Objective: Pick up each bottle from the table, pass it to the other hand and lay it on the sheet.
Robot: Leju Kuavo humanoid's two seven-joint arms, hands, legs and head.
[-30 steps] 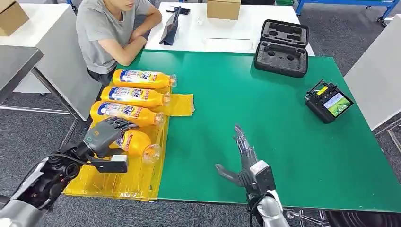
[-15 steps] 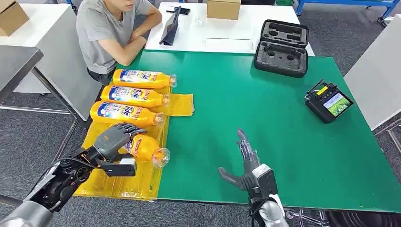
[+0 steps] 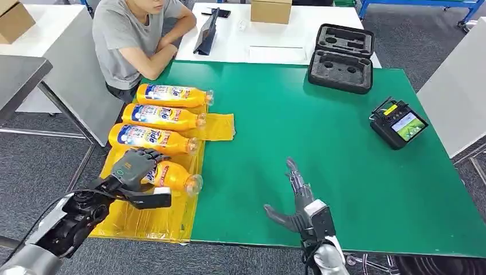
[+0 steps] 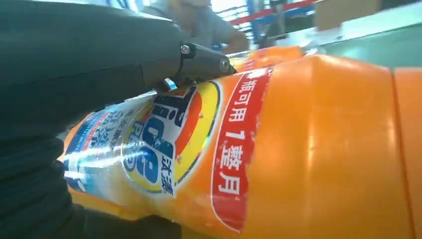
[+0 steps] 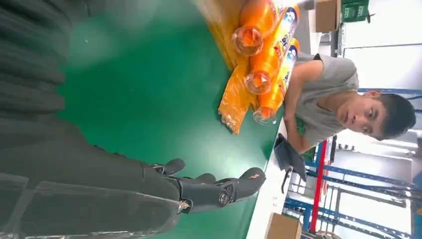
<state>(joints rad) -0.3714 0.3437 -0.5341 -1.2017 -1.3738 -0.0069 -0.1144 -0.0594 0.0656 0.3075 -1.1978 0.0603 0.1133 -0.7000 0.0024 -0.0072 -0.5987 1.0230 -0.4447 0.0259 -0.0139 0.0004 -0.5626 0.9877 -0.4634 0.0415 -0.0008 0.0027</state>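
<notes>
Sheet (image 3: 160, 220): left hand (image 3: 133, 166) lowered bottle (image 3: 172, 176) rightward.

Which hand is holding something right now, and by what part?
The left hand grips the nearest bottle around its labelled body. The right hand holds nothing.

Four orange bottles (image 3: 166, 117), one yellow sheet (image 3: 155, 215), two cardboard boxes (image 3: 270, 10), one black case (image 3: 341, 57).
</notes>
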